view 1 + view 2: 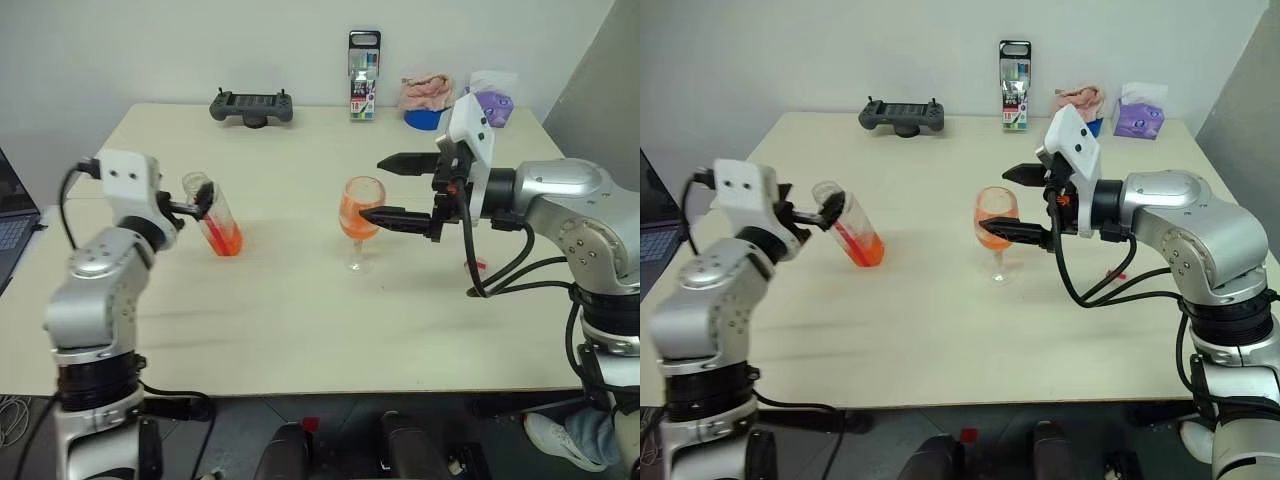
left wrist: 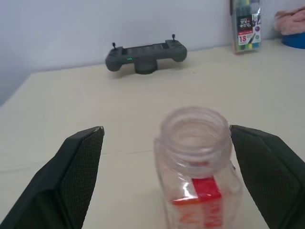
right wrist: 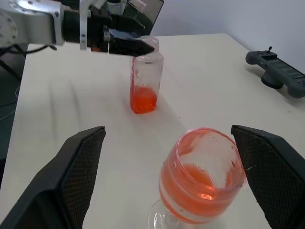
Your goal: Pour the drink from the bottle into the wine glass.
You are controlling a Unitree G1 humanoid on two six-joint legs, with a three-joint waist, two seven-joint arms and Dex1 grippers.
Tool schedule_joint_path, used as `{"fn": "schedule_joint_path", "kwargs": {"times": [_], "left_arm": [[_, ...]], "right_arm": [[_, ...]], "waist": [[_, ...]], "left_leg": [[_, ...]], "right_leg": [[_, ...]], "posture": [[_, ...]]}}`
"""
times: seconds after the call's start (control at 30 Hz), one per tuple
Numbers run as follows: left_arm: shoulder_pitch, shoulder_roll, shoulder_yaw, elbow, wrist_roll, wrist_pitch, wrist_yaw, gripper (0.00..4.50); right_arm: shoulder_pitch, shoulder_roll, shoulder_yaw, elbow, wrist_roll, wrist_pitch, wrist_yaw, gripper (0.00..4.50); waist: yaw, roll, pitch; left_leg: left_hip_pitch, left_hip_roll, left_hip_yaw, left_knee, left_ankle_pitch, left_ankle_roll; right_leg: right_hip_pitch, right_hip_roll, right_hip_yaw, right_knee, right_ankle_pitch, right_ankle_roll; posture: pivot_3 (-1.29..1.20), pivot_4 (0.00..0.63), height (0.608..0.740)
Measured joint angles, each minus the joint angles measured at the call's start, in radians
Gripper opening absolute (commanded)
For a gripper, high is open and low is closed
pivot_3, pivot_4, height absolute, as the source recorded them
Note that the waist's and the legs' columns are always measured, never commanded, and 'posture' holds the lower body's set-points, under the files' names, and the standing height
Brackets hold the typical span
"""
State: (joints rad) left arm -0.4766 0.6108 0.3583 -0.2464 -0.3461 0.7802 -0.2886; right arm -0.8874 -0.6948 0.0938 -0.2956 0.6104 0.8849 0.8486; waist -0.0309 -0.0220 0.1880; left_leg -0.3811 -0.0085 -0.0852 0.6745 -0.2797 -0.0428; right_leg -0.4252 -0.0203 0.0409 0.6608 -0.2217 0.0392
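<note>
The bottle [image 1: 220, 222], clear, squarish and uncapped, rests with its base on the table [image 1: 300, 300] and looks tilted toward my left arm. A little orange-red drink [image 3: 143, 101] sits in its bottom. My left gripper [image 2: 167, 131] is open, its two fingers wide apart on either side of the bottle's neck. To the right stands the wine glass [image 1: 361, 215], its bowl partly filled with the drink [image 3: 198, 183]. My right gripper [image 1: 390, 190] is open, its fingertips still short of the bowl.
At the table's far edge lie a dark game controller [image 1: 252, 105], an upright marker pack [image 1: 364, 75], a blue bowl with pink cloth [image 1: 426, 100] and a purple tissue pack [image 1: 490, 100]. A small red thing [image 1: 478, 265] lies below my right arm. A laptop [image 1: 12, 215] sits at the left.
</note>
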Motion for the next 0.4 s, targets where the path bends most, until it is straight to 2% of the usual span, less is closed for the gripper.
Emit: {"fn": "schedule_joint_path", "kwargs": {"times": [0.13, 0.23, 0.33, 0.4], "left_arm": [[-0.028, 0.138, 0.034, -0.057, -0.121, 0.099, -0.132, 4.46], [-0.041, 0.185, 0.043, -0.101, -0.206, 0.133, -0.219, 4.46], [-0.045, 0.263, 0.036, -0.166, -0.388, 0.192, -0.414, 4.46], [-0.065, 0.293, 0.02, -0.184, -0.438, 0.192, -0.483, 4.46]], "right_arm": [[0.009, -0.047, -0.035, 0.017, 0.003, -0.007, 0.04, 4.5], [0.022, -0.066, -0.059, 0.032, 0.005, -0.019, 0.063, 4.5], [0.111, -0.106, -0.116, 0.062, 0.036, -0.043, 0.126, 4.5], [0.151, -0.116, -0.138, 0.1, 0.038, -0.051, 0.152, 4.5]], "waist": [[0.001, 0.0, 0.0], [0.001, 0.0, 0.0], [0.002, -0.003, 0.002], [0.0, -0.002, 0.002]], "left_leg": [[-0.001, 0.0, 0.0, 0.0, 0.0, 0.0], [0.0, 0.0, 0.001, -0.001, 0.0, 0.0], [-0.001, 0.0, 0.001, -0.001, 0.0, 0.0], [0.001, 0.0, 0.004, -0.001, 0.0, 0.0]], "right_leg": [[0.0, 0.0, 0.0, -0.002, 0.0, 0.0], [0.001, 0.0, 0.001, -0.003, 0.0, 0.0], [0.001, 0.0, 0.0, -0.004, 0.0, 0.0], [0.001, -0.001, 0.003, -0.004, 0.0, 0.0]], "posture": [[0.0, 0.15, 0.74], [0.0, 0.15, 0.74], [0.0, 0.15, 0.74], [0.0, 0.15, 0.74]]}}
